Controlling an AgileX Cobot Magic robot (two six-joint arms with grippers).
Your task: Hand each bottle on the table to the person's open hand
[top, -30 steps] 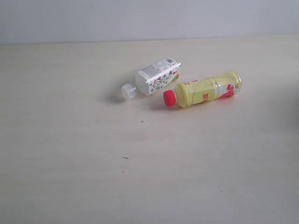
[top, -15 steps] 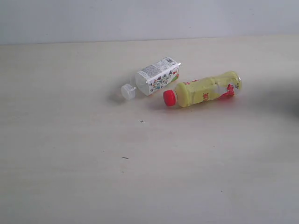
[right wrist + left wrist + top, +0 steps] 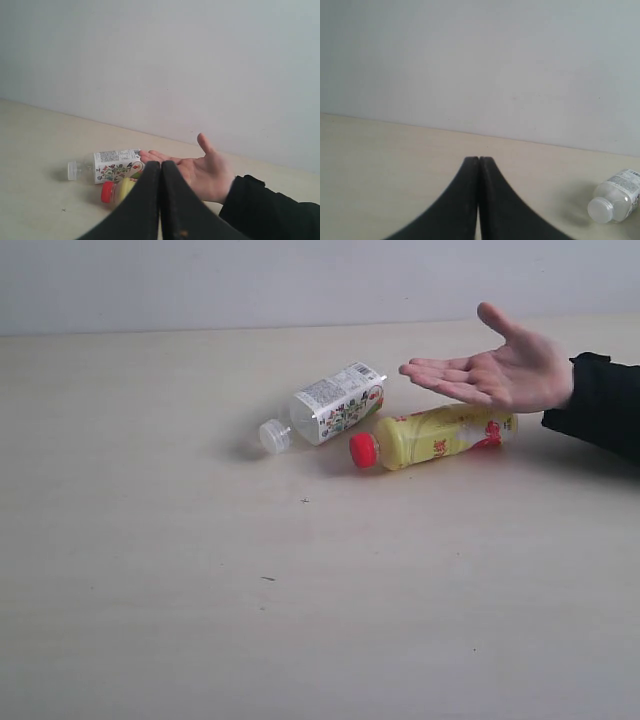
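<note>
The bare open hand (image 3: 505,375) hangs palm up at two o'clock over the pale flat bench (image 3: 300,620), close by the yellow red-capped plastic bottle (image 3: 440,436), likely to be handed it, while the left black end effector (image 3: 479,160) and the right black end effector (image 3: 160,164) are pinched shut, empty.

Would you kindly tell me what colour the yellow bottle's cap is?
Red; the cap shows best in the exterior view.

No legible txt. White label on squarish bottle (image 3: 335,403), just past hand (image 3: 495,370) fingertips: fine print + colour graphics, too small to read. Red marks on yellow bottle (image 3: 440,435), beside hand: unreadable.
</note>
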